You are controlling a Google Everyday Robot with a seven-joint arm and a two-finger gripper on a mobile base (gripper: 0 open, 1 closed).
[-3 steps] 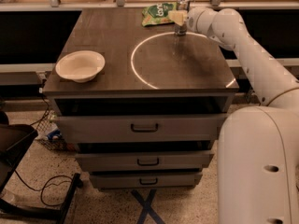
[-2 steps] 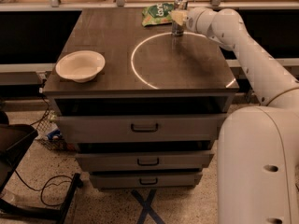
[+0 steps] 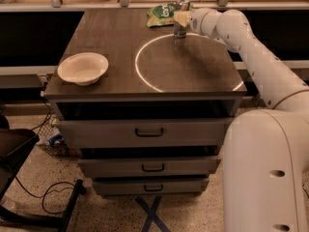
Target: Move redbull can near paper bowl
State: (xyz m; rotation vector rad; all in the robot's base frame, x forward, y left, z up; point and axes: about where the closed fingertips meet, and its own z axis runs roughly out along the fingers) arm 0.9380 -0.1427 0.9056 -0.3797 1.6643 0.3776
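Note:
The redbull can [image 3: 180,32] stands upright at the back of the dark table top [image 3: 116,37], on the far edge of a white ring marked on the surface. My gripper [image 3: 181,19] reaches in from the right and is shut on the can's upper half, with the shiny top showing above the fingers. The paper bowl [image 3: 83,68] sits empty near the table's front left corner, well apart from the can.
A flat green snack bag [image 3: 163,11] lies just behind and left of the can at the back edge. The white ring [image 3: 145,79] covers the right half of the top. Drawers [image 3: 149,132] sit below; a rail runs behind the table.
The gripper and the can have shifted slightly to the left along the back of the table. The bowl and the bag have not moved.

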